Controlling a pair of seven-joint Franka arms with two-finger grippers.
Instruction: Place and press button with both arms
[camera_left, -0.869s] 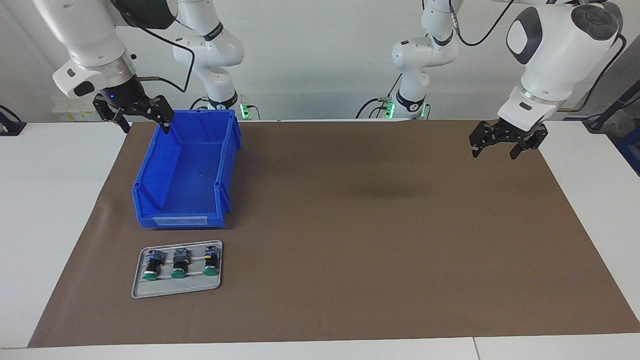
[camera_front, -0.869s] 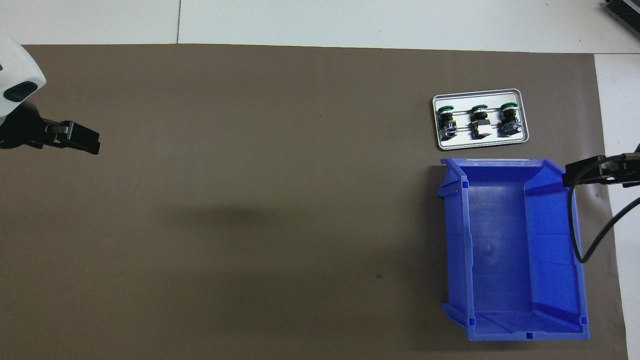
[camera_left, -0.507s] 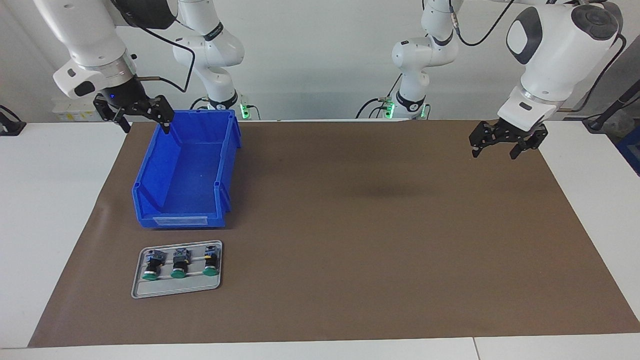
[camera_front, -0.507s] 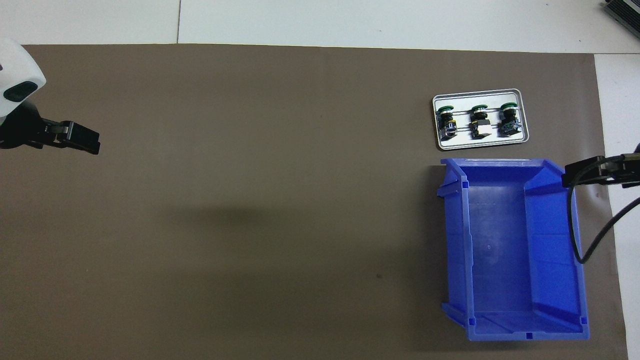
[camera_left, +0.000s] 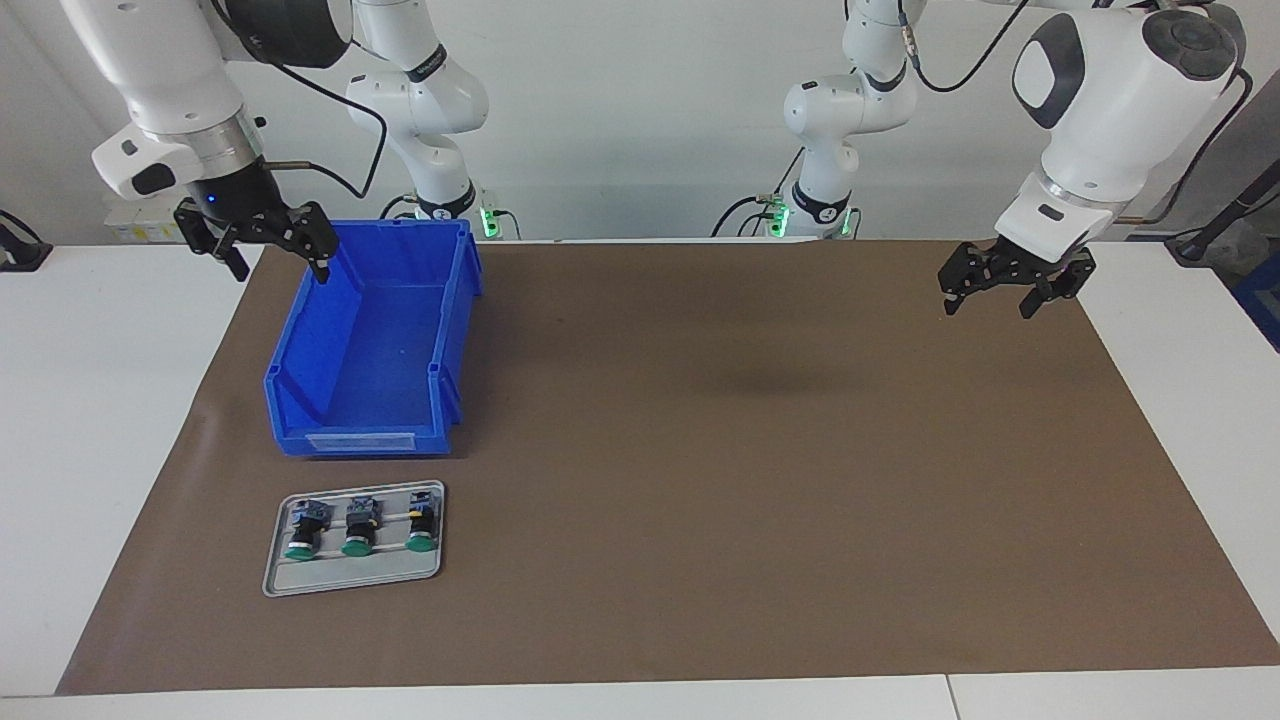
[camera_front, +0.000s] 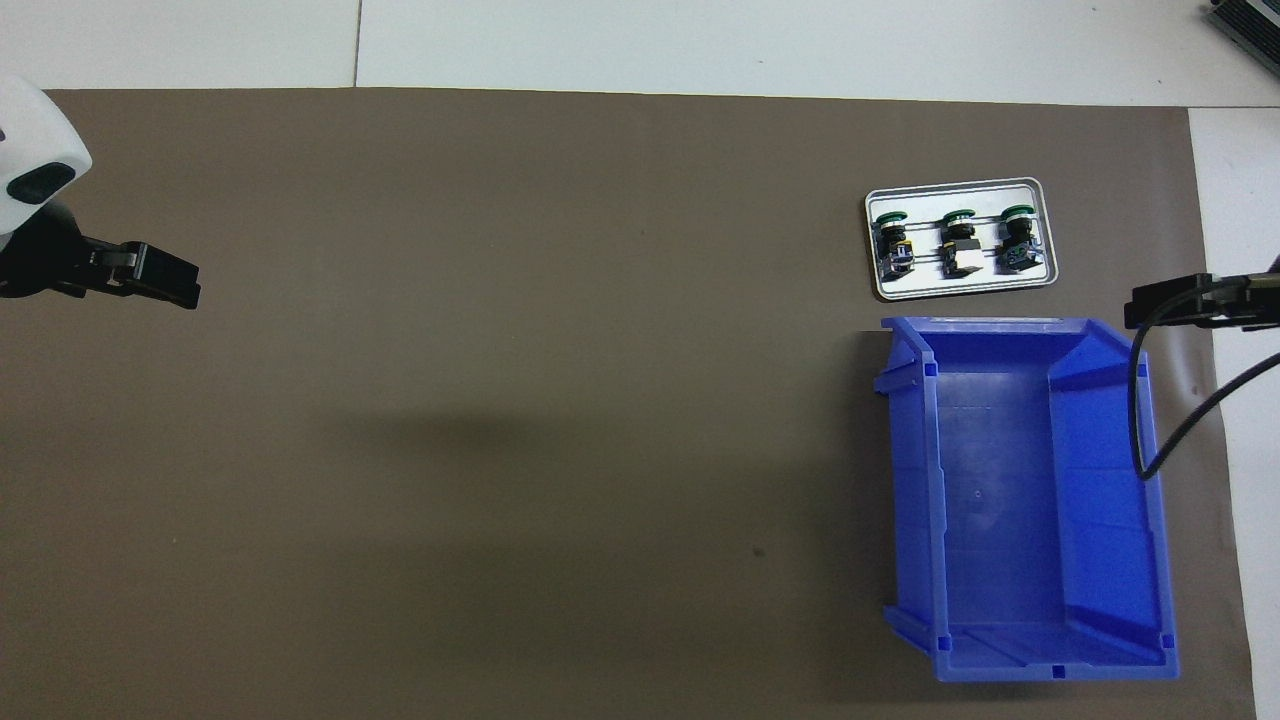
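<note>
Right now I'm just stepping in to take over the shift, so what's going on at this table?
Nothing is being handled yet. Three green-capped buttons lie side by side in a small grey tray, which sits farther from the robots than the empty blue bin. The right pincer hangs open, empty, over the bin's rim nearest the robots. The left pincer waits, open and empty, over the brown mat at its own end.

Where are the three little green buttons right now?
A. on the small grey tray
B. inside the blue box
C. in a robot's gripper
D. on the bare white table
A: all three buttons lie side by side on the grey tray, and the blue box beside it holds none.
</note>
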